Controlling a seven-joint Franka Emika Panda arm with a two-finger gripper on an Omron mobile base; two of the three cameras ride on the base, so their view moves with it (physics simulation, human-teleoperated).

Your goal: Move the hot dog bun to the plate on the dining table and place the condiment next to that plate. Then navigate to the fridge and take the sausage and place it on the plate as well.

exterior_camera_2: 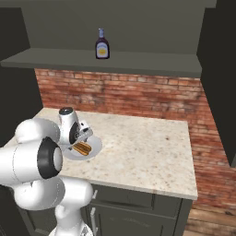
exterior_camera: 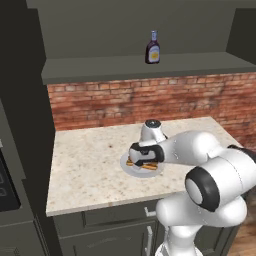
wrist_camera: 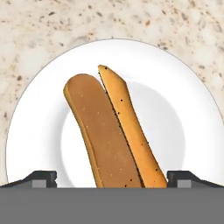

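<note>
A hot dog bun (wrist_camera: 105, 131), split lengthwise and speckled, lies on a round white plate (wrist_camera: 183, 109). The plate (exterior_camera: 125, 166) rests on a speckled beige counter (exterior_camera: 85, 165), near its middle. My gripper (wrist_camera: 113, 177) hangs open just above the bun, one fingertip on each side of its near end, holding nothing. From the base cameras the gripper (exterior_camera: 145, 159) (exterior_camera_2: 79, 137) points down over the bun (exterior_camera: 143, 166) (exterior_camera_2: 83, 148) and plate (exterior_camera_2: 94, 146). The condiment, a dark bottle (exterior_camera: 153, 48) (exterior_camera_2: 102, 44) with a yellow label, stands upright on the shelf above. The sausage is out of view.
A red brick wall (exterior_camera: 150, 100) backs the counter under a dark shelf (exterior_camera: 100, 67). Tall dark cabinets (exterior_camera: 20, 125) close in the left side and another (exterior_camera_2: 219, 83) the right. Dark drawers (exterior_camera_2: 138, 203) sit under the counter's front edge.
</note>
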